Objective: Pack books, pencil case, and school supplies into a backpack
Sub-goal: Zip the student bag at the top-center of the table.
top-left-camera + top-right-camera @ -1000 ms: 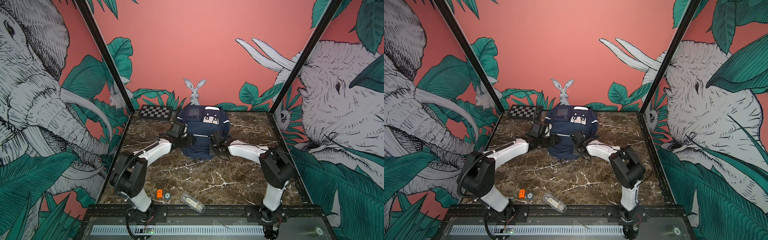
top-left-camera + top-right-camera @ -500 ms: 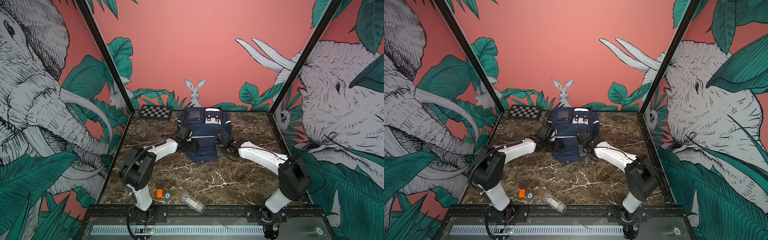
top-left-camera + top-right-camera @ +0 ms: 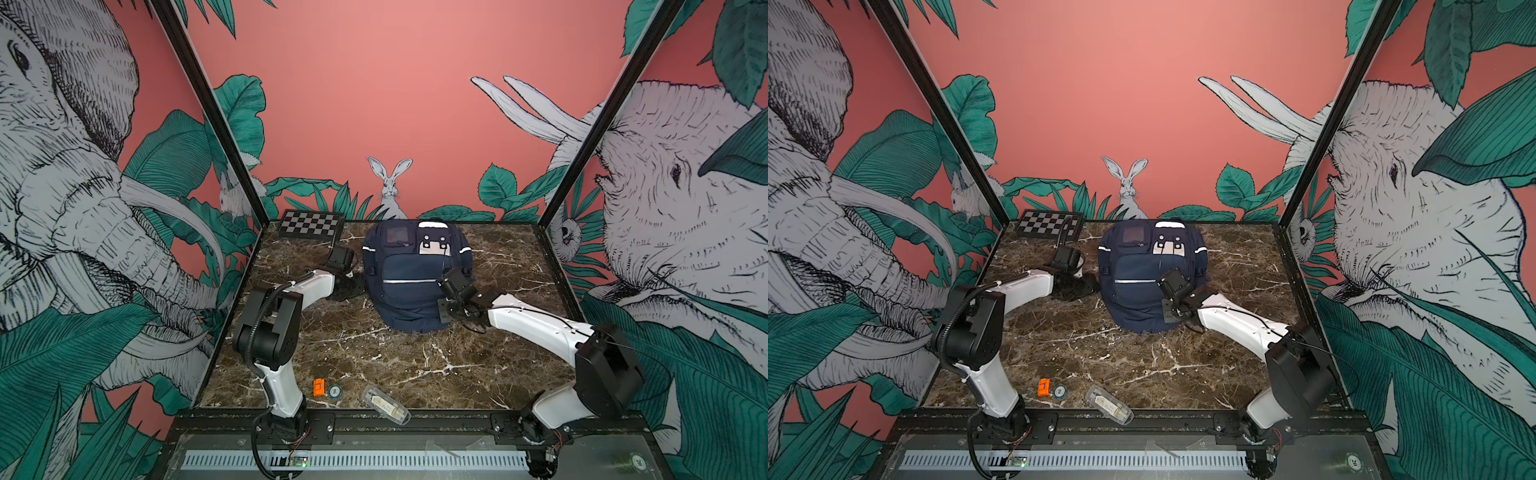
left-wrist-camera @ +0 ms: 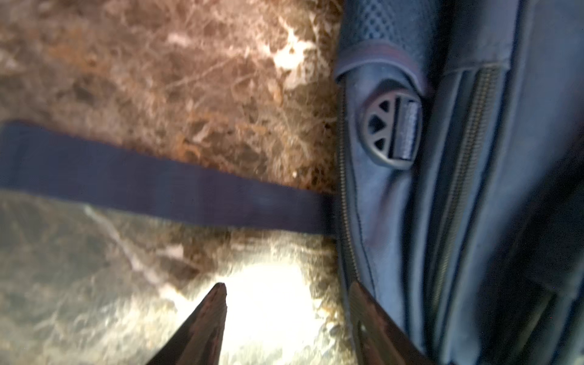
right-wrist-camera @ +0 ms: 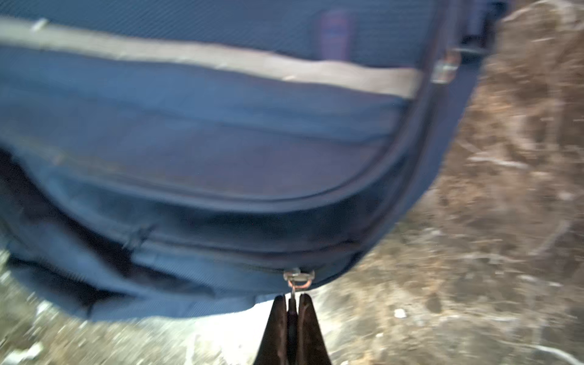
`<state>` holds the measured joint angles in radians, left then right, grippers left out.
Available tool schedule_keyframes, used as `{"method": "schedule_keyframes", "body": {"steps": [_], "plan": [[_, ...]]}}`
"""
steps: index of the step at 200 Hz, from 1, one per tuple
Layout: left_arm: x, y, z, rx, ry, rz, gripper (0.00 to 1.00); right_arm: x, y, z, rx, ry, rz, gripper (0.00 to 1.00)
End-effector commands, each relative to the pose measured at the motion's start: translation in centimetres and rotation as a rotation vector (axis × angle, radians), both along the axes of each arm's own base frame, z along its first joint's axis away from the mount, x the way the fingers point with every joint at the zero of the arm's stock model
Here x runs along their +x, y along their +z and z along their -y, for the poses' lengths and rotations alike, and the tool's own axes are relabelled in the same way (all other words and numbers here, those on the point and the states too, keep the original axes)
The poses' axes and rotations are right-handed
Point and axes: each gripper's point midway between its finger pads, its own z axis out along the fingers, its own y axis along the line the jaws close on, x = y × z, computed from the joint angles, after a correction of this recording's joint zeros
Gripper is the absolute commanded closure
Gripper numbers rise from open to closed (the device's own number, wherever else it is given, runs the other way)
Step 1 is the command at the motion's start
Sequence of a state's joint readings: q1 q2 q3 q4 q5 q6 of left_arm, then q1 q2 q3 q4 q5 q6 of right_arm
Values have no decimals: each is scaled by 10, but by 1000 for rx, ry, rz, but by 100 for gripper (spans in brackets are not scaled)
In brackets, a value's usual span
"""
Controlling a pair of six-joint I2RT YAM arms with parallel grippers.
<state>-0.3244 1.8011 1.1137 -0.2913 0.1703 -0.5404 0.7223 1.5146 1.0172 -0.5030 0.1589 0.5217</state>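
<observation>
Against the table's (image 3: pixel 415 365) far edge, centre: backpack (image 3: pixel 409 286), front up; patch (image 3: pixel 434 243) markings too small to read. Right gripper (image 5: pixel 292 298) fingers together, clamped on zip pull (image 5: pixel 297 277). Left gripper (image 4: pixel 288 286) fingers apart beside backpack, near strap (image 4: pixel 158 186). Front-panel token (image 3: pixel 637 460) reads "20".

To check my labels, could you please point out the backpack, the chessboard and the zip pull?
backpack (image 3: pixel 409 303), in a top view, on its front pocket.
chessboard (image 3: pixel 311 224), in a top view, middle of its squares.
zip pull (image 5: pixel 298 278), right wrist view, its metal ring.
</observation>
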Motion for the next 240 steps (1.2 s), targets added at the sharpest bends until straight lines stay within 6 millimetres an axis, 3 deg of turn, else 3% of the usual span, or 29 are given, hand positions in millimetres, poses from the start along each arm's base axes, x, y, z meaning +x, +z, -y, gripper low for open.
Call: {"method": "schedule_keyframes", "body": {"steps": [1, 27, 46, 68, 113, 141, 170, 196, 240], "plan": [[2, 30, 14, -94, -29, 51, 36, -13, -2, -27, 48, 45, -38, 100], [-25, 73, 36, -203, -81, 110, 34, -12, -4, -35, 39, 54, -41, 100], [-48, 85, 44, -219, -104, 113, 33, -11, -2, -39, 53, 59, -34, 100], [-68, 83, 54, -244, -118, 90, 33, -10, -2, -42, 51, 66, -32, 100], [-102, 48, 67, -226, -113, 5, 32, -9, -1, -42, 42, 71, -27, 100], [-90, 48, 77, -267, -107, 83, 32, -9, -2, -46, 57, 80, -32, 100], [-75, 79, 91, -350, -121, 179, 36, -11, -4, -47, 60, 78, -35, 100], [-66, 104, 90, -350, -110, 237, 39, -9, -3, -48, 65, 75, -29, 100], [-56, 74, 102, -340, -98, 123, 39, -5, -8, -51, 54, 73, -35, 100]]}}
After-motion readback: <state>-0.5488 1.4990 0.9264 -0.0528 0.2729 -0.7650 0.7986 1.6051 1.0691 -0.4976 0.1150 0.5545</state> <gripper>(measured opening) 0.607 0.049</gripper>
